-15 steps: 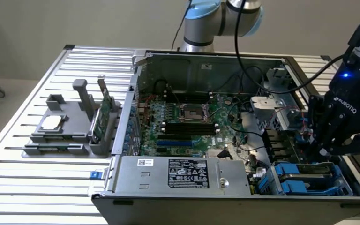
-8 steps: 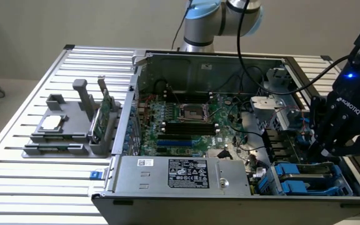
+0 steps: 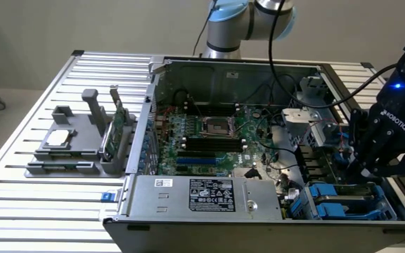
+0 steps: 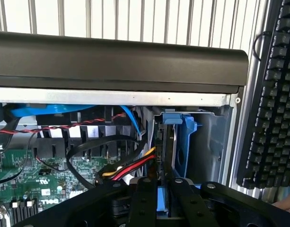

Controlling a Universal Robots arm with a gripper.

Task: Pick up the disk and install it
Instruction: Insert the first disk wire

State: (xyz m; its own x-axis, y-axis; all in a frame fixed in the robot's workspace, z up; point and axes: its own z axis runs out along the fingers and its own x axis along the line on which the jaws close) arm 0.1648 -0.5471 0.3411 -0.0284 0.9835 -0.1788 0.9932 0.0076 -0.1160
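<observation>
The jaws pinch narrowly on the disk (image 4: 166, 142), which stands on edge inside the computer case (image 3: 223, 234), against its blue bracket (image 4: 188, 146).

arm (image 3: 248, 21): silver, blue caps | jaws: black, ROBOTIQ lettering, blue light

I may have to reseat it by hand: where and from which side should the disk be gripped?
Pinch its flat faces at the exposed edge, coming from above the open case: the disk stands on edge between the blue bay walls, probably leaving nothing else free.
</observation>
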